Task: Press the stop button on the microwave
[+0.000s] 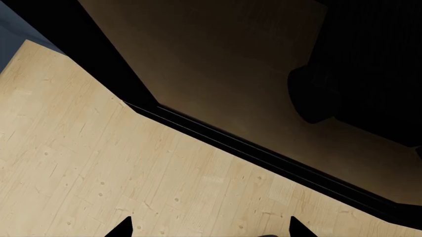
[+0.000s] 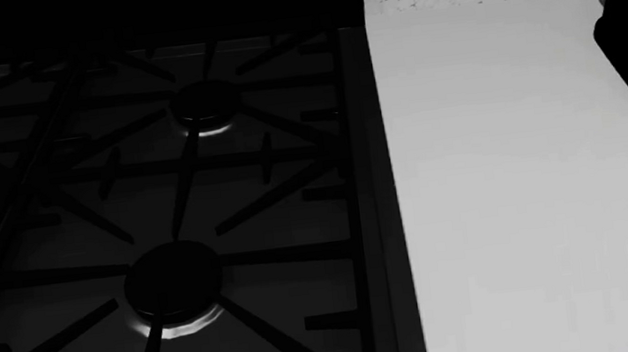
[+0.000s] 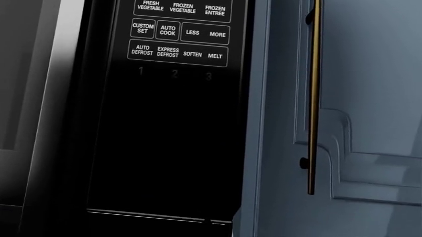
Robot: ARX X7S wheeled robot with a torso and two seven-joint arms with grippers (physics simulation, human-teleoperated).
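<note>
The microwave control panel (image 3: 175, 98) fills the right wrist view, black with white labels. I read CUSTOM SET, AUTO COOK, LESS, MORE, AUTO DEFROST, SOFTEN and MELT (image 3: 215, 56), then faint digits 1, 2, 3. The lower panel is dark and no stop button shows. My right gripper (image 3: 211, 223) shows only as a small dark tip at the panel's lower trim line, with no spread fingers, so it looks shut. My left gripper (image 1: 211, 229) is open and empty, with two black fingertips (image 1: 125, 228) over a pale wood floor (image 1: 99, 163). Neither gripper shows in the head view.
A blue cabinet door (image 3: 369, 123) with a brass bar handle (image 3: 314, 98) stands beside the microwave. The head view looks down on a black gas cooktop (image 2: 172, 281) with a white counter (image 2: 517, 188) to its right. A dark appliance base (image 1: 264, 158) borders the floor.
</note>
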